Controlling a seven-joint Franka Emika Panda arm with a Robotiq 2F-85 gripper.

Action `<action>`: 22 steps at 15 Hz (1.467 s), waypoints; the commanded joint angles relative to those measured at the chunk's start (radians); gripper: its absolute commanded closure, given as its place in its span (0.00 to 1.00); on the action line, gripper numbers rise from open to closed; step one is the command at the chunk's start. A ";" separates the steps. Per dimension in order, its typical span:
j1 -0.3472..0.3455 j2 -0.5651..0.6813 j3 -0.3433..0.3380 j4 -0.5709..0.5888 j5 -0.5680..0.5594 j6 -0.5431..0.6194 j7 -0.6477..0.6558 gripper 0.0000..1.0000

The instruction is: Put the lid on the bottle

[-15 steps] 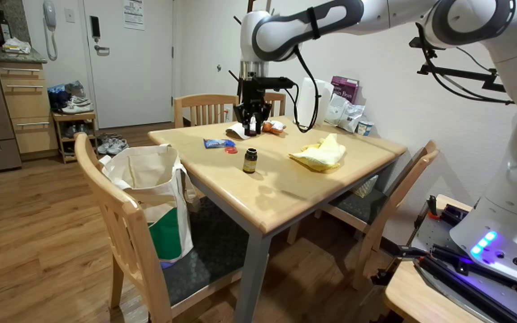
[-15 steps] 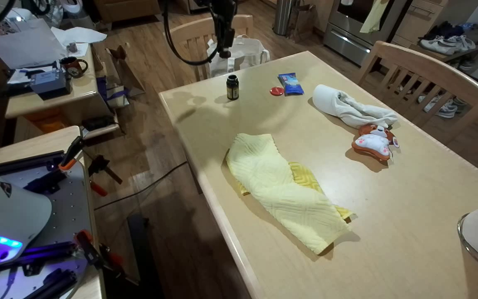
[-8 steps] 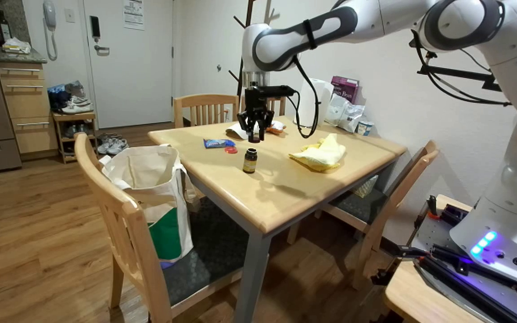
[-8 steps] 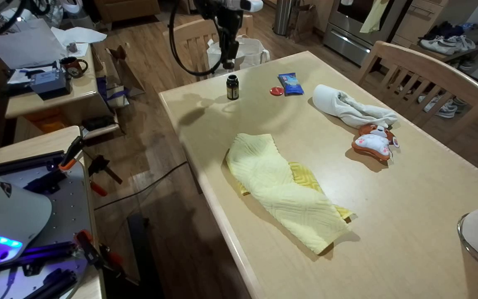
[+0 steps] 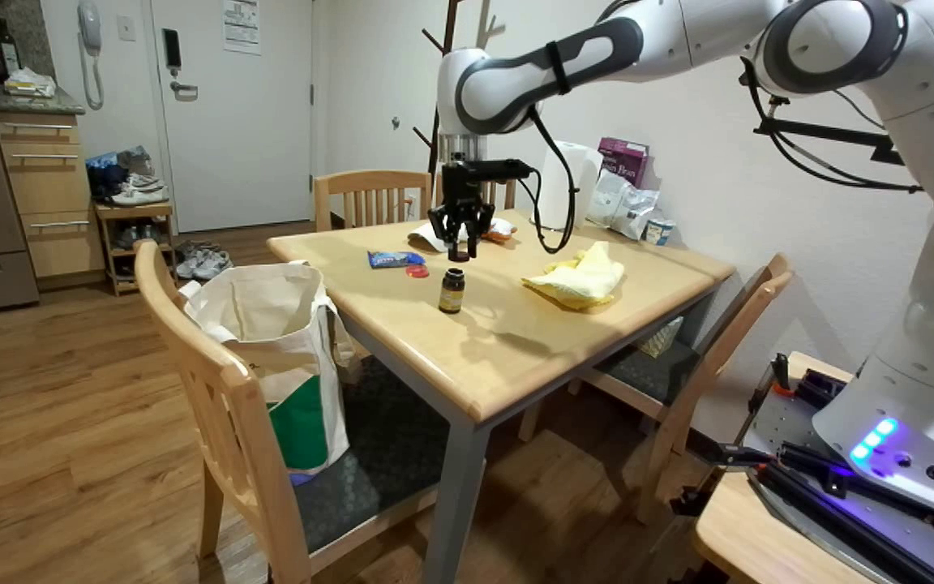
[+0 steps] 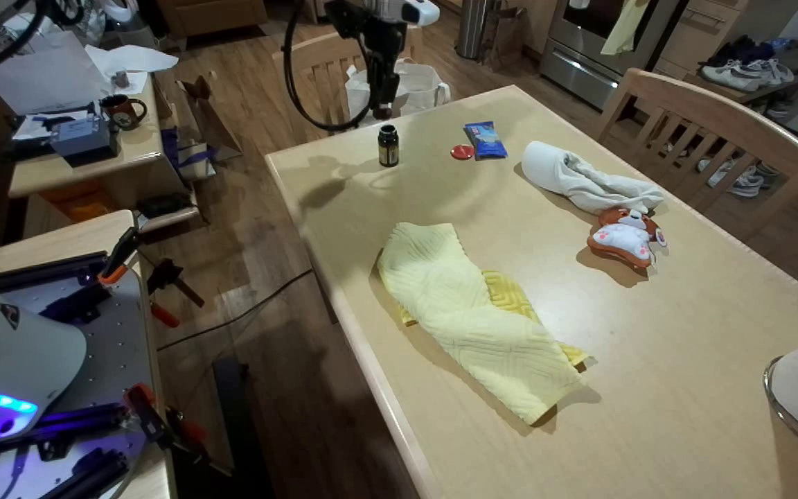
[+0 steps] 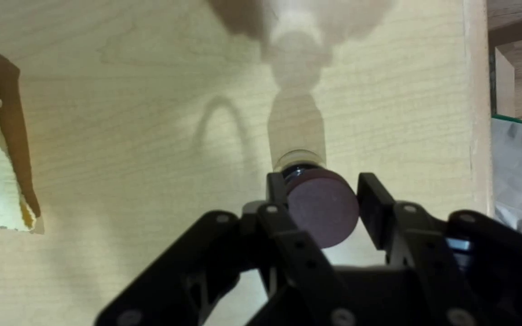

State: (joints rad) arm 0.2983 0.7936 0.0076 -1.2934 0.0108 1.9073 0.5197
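Note:
The lid (image 7: 323, 212), a dark maroon round cap, is held between the two fingers of my gripper (image 7: 321, 194) in the wrist view. The gripper (image 5: 462, 246) is shut on it, fingers pointing down. The small dark brown bottle (image 5: 452, 292) stands upright and uncapped on the table; it also shows in an exterior view (image 6: 388, 147). The lid (image 6: 383, 113) is a little above the bottle's mouth and apart from it in both exterior views. In the wrist view the bottle's dark neck (image 7: 295, 170) shows just past the lid's upper left edge; most of the bottle is hidden.
A red disc (image 6: 462, 152) and a blue packet (image 6: 485, 140) lie near the bottle. A yellow cloth (image 6: 468, 312), a white cap (image 6: 579, 177) and a plush toy (image 6: 625, 237) lie farther off. A paper-towel roll (image 5: 568, 186) stands behind. The table edge (image 7: 478, 113) is close.
My gripper has come down with the lid toward the bottle and shifted slightly. Over the last half second it has lowered only a little. The bottle has not moved.

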 commanded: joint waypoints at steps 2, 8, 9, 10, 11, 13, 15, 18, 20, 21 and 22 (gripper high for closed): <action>-0.008 0.006 0.008 -0.019 0.015 0.014 0.003 0.82; -0.008 0.029 0.008 -0.006 0.013 0.014 -0.003 0.82; -0.008 0.032 0.008 -0.005 0.013 0.016 -0.002 0.82; -0.009 0.035 0.010 -0.002 0.016 0.014 -0.005 0.82; -0.011 0.037 0.014 0.000 0.019 0.013 -0.012 0.82; -0.012 0.041 0.017 0.001 0.021 0.016 -0.017 0.82; -0.011 0.044 0.019 -0.001 0.017 0.037 -0.025 0.82; -0.007 0.043 0.018 -0.003 0.010 0.068 -0.029 0.82; -0.005 0.042 0.015 -0.003 0.008 0.082 -0.024 0.82; -0.006 0.042 0.015 -0.003 0.009 0.088 -0.025 0.82; -0.007 0.045 0.016 -0.002 0.010 0.090 -0.026 0.82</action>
State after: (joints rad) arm 0.3009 0.8356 0.0156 -1.2962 0.0110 1.9790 0.5156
